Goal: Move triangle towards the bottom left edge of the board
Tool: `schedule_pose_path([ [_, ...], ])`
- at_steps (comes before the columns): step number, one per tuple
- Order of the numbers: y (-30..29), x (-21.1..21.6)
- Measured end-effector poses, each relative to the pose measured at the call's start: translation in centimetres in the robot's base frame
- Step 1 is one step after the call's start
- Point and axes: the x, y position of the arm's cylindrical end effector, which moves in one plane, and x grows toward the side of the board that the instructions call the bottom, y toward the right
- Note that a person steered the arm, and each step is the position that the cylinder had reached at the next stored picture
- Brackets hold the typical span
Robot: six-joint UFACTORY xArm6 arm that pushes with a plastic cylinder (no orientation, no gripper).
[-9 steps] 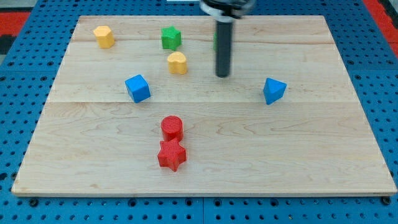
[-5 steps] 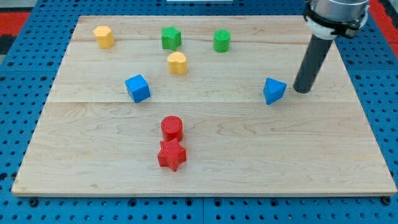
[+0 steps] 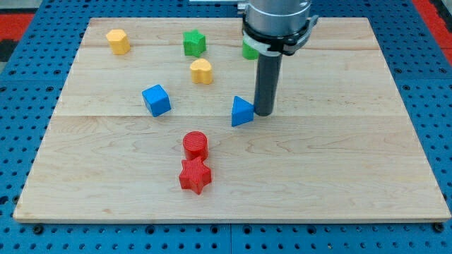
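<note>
The blue triangle (image 3: pixel 241 111) lies near the middle of the wooden board (image 3: pixel 353 183). My tip (image 3: pixel 263 112) stands right against the triangle's right side, touching it or nearly so. The rod rises from there and hides part of the green cylinder (image 3: pixel 248 50) behind it.
A blue cube (image 3: pixel 156 99) sits left of the triangle. A red cylinder (image 3: pixel 195 144) and a red star (image 3: pixel 195 175) lie below and to its left. A yellow heart-shaped block (image 3: pixel 201 70), a green star (image 3: pixel 194 42) and a yellow hexagonal block (image 3: pixel 118 41) sit toward the view's top.
My tip swung to the right side of the triangle, then moved left, pushing the triangle from the board's right toward the middle. The other blocks stayed put.
</note>
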Motion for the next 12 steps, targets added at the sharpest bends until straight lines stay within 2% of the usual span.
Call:
schedule_pose_path([
  [1,-2.3,0.3],
  [2,-1.6,-0.9],
  [4,-6.4,-0.7],
  [6,-4.9,1.5],
  [11,-22.7,3.9],
  [12,-23.5,3.9],
])
